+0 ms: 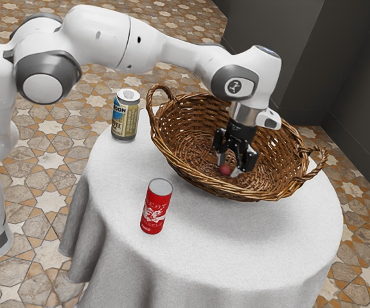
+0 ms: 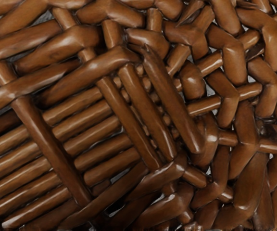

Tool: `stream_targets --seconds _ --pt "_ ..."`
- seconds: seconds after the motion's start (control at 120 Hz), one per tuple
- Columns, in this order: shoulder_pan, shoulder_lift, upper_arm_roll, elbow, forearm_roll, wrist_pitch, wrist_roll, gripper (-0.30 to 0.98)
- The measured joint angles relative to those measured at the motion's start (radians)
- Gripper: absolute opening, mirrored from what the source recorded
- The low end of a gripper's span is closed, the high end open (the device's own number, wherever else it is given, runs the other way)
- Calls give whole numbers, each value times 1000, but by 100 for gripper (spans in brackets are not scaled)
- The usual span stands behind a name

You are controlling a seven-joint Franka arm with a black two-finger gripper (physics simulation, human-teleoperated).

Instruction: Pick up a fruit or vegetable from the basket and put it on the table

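- A white robot arm (image 1: 111, 38) reaches in from ten o'clock in the exterior view, taking the view's top as twelve, and bends down over a brown wicker basket (image 1: 191, 176).
- The black gripper (image 1: 229, 169) points down inside the basket, below the rim, at a small, round, red fruit or vegetable (image 1: 225, 171).
- Whether the gripper is open or clamped on the red item cannot be told from this angle.
- The red item is inside the basket, low down and a little to the six o'clock side of the middle, right at the gripper's lower end. Its exact kind cannot be made out.
- One looped handle (image 1: 151, 102) rises from the basket's rim at about ten o'clock; its twin (image 1: 320, 168) stands out between three and four.
- A red can (image 1: 155, 208) with white lettering stands upright outside the basket, at its eight o'clock.
- A beige can (image 1: 126, 117) with a blue patch and a silvery top also stands upright, between nine and ten o'clock of the basket and apart from the red can.
- The basket and both cans share a round table (image 1: 236, 240) draped in pale cloth, its folds hanging at about eight o'clock.
- Star-patterned tiles (image 1: 40, 138) cover the floor, and a dark wall (image 1: 365, 96) stands at two o'clock.
- Glossy brown wickerwork, some strips side by side and others crossing, faces the wrist camera.
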Motion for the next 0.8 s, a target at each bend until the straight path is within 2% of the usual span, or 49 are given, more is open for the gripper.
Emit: stream_targets --seconds 0.325,0.6,0.8 --pt "0 -9 -22 -9 -6 0 -24 33" --pt "-1 -9 -30 -9 -17 0 -49 20" --pt "0 -10 -31 -10 -15 0 -72 18"
